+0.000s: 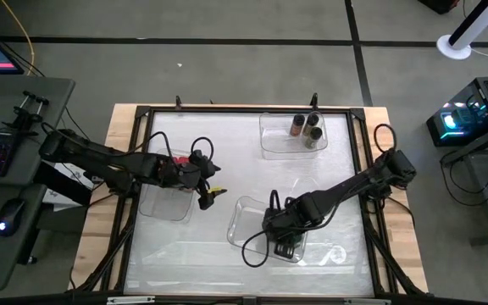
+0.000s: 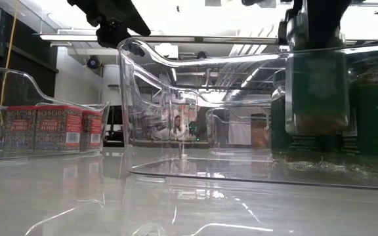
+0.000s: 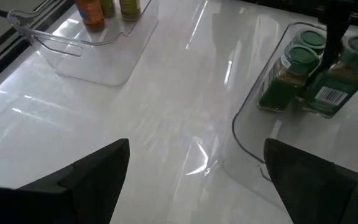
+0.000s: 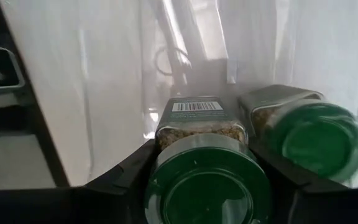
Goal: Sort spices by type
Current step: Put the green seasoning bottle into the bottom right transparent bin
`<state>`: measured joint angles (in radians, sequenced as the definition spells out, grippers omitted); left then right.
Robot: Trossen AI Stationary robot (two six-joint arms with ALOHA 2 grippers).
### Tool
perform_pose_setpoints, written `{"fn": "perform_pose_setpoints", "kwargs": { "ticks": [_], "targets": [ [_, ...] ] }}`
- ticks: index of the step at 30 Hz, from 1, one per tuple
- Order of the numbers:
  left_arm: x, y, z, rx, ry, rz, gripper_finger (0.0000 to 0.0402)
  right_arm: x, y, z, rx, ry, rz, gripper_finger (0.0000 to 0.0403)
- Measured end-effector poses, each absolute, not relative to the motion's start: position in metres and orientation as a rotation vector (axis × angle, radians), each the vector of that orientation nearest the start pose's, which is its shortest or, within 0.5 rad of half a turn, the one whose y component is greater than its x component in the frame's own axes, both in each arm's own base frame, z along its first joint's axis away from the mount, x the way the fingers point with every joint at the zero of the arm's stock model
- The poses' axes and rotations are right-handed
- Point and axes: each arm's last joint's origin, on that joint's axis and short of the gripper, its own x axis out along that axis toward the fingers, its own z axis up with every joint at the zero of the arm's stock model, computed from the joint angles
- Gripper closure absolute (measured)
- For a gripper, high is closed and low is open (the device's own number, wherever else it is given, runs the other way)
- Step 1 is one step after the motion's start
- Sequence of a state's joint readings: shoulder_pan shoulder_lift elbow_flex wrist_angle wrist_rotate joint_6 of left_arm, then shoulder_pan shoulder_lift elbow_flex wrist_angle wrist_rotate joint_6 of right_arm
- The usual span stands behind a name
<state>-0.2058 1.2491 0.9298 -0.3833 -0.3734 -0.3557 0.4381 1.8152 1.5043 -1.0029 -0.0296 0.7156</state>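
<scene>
I see my right gripper [image 4: 204,163] with jaws clamped on one green-lidded jar [image 4: 207,180] beside two others [image 3: 289,73], left gripper [image 3: 194,177] jaws wide open, holding nothing.

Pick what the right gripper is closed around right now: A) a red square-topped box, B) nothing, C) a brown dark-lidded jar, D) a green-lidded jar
D: in the right wrist view the right gripper has its fingers on both sides of a green-lidded jar, with a second green-lidded jar beside it inside the clear tray.
</scene>
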Motion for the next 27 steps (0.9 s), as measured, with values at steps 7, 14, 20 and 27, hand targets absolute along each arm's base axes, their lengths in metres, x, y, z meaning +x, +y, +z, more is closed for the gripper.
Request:
{"fn": "perform_pose_setpoints", "kwargs": {
  "ticks": [7, 14, 20, 27],
  "targets": [
    [0.257, -0.043, 0.273, -0.139, 0.636, 0.279, 0.0046, 0.332, 0.156, 0.23, 0.275, 1.399, -0.086, 0.0207],
    [0.257, -0.043, 0.273, -0.13, 0.637, 0.276, 0.0046, 0.333, 0.155, 0.227, 0.232, 1.394, -0.107, 0.0184],
    [0.257, -0.043, 0.273, -0.13, 0.641, 0.271, 0.0046, 0.333, 0.155, 0.227, 0.24, 1.403, -0.092, 0.0125],
    [0.256, -0.042, 0.272, -0.086, 0.656, 0.26, 0.0046, 0.332, 0.157, 0.232, 0.319, 1.445, -0.06, 0.0119]
  ]
}}
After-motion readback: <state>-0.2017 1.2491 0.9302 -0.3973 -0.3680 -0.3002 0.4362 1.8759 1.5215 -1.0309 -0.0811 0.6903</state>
